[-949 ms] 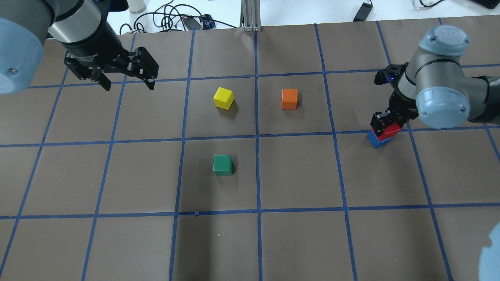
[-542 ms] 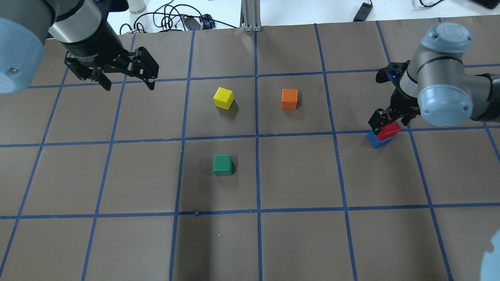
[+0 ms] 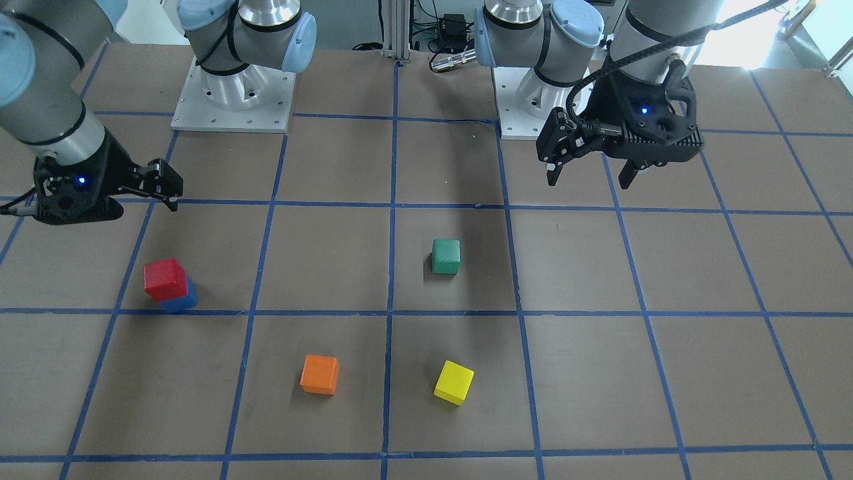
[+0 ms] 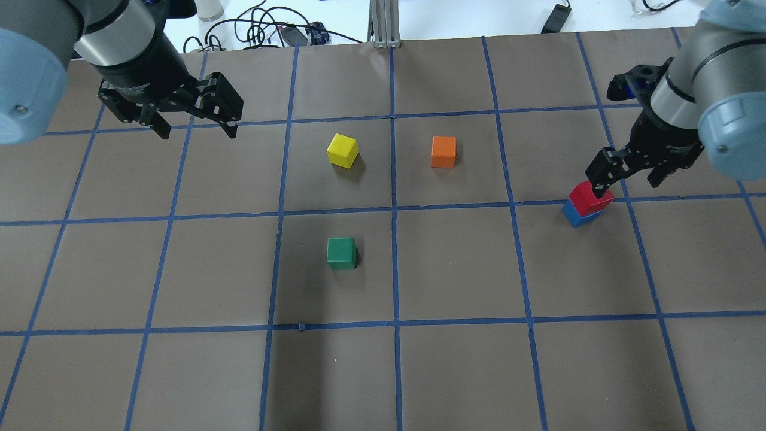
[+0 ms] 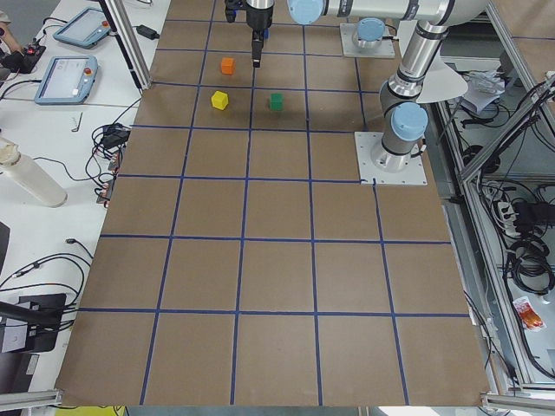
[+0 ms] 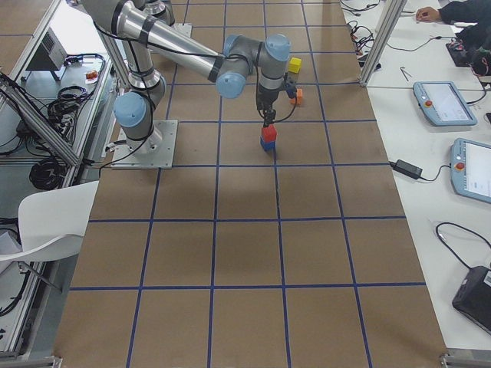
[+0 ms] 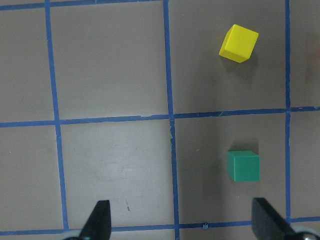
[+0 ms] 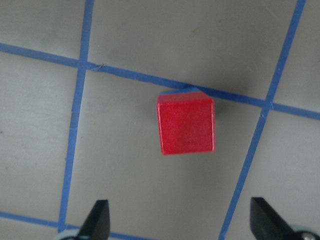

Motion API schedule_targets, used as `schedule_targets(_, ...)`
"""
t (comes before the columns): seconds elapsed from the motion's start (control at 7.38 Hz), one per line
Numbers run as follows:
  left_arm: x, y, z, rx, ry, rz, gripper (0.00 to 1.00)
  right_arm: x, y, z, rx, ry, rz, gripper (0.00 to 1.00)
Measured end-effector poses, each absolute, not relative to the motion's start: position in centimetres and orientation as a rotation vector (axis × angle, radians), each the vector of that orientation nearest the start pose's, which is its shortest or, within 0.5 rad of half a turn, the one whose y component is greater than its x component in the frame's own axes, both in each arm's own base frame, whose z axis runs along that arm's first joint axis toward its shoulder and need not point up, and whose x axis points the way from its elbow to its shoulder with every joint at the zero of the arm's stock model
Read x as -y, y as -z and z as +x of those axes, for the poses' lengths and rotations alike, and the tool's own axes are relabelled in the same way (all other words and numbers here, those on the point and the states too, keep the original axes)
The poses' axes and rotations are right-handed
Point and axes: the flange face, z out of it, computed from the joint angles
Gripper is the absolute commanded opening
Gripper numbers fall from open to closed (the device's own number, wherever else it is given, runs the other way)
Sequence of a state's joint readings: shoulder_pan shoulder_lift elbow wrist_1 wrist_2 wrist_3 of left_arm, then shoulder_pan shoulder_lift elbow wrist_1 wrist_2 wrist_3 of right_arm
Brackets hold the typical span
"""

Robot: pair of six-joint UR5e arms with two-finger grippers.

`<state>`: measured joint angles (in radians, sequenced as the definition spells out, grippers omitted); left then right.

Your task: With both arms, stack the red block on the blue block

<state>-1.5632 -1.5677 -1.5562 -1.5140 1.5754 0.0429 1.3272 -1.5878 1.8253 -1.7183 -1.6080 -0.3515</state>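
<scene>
The red block (image 4: 589, 196) sits on top of the blue block (image 4: 575, 214), slightly turned, on a blue tape line at the table's right. My right gripper (image 4: 627, 179) is open and empty, raised above the stack and clear of it. In the right wrist view the red block (image 8: 186, 125) lies below the open fingers, with a sliver of the blue block (image 8: 182, 91) showing past its far edge. The stack also shows in the front-facing view (image 3: 164, 279). My left gripper (image 4: 197, 133) is open and empty, hovering at the far left.
A yellow cube (image 4: 342, 149) and an orange cube (image 4: 443, 151) sit mid-table towards the far side. A green cube (image 4: 341, 252) sits nearer the robot. The brown table surface (image 4: 455, 371) carries a blue tape grid. Cables lie past its far edge.
My right gripper was shut on the red block on the blue block; it has opened, let go and risen up and away. The left arm has not moved.
</scene>
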Motion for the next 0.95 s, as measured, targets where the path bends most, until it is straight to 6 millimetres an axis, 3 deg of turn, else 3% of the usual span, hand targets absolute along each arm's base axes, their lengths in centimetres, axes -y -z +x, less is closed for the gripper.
schedule_targets(0.14, 49.9, -50.3, -12.9, -3.132, 0.117, 0.055, 1.0, 46.5, -41.7, 2.1, -3.145, -0.149, -0.069, 1.0)
schedule_targets(0.41, 49.9, -50.3, -12.9, -3.132, 0.117, 0.055, 1.0, 44.5, -45.2, 4.6, -3.12, -0.16, 0.125, 1.0)
schedule_targets(0.68, 49.9, -50.3, -12.9, -3.131, 0.117, 0.055, 1.0, 44.0, -45.8, 8.6, -3.113, -0.168, 0.207, 1.0)
schedule_targets(0.95, 49.9, -50.3, -12.9, -3.131, 0.117, 0.055, 1.0, 43.4, -45.4, 12.0, -3.125, -0.177, 0.141, 1.0)
